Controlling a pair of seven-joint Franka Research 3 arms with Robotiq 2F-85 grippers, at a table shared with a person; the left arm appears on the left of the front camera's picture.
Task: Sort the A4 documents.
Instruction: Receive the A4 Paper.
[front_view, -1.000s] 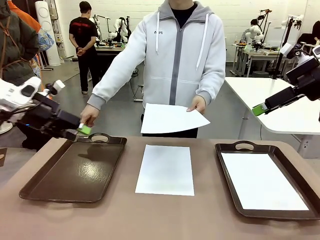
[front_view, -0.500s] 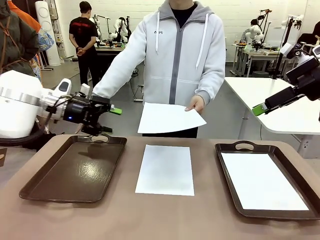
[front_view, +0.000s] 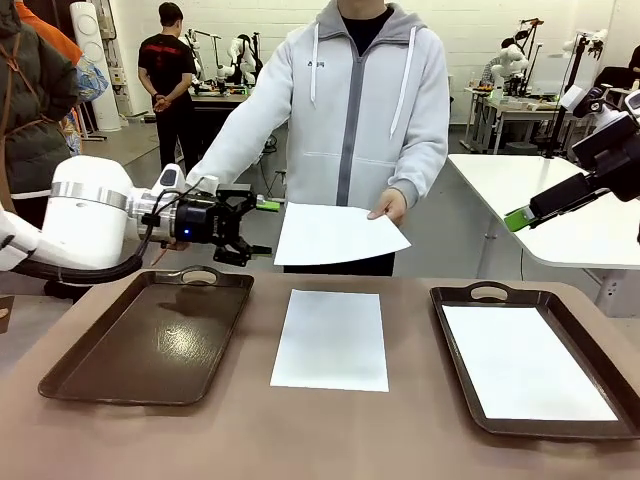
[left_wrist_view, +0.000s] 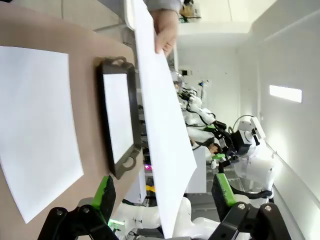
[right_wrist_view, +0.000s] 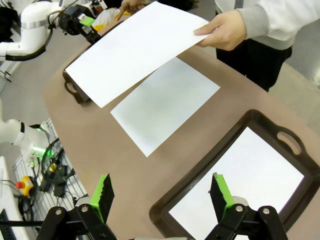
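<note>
Beside the held A4 document (front_view: 340, 235), left pincer (front_view: 262, 228) gaping, right pincer (right_wrist_view: 161, 182) released, well apart.

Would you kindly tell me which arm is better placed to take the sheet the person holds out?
Probably left. The left gripper, open, sits level with the held sheet beside its edge, which lines up with the gap between its jaws. The right gripper, also open, hangs far off to the side.

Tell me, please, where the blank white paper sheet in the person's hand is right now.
In the front view, the held white paper sheet hovers mid-picture beyond the sheet lying on the table, its left edge at the open left gripper.
</note>
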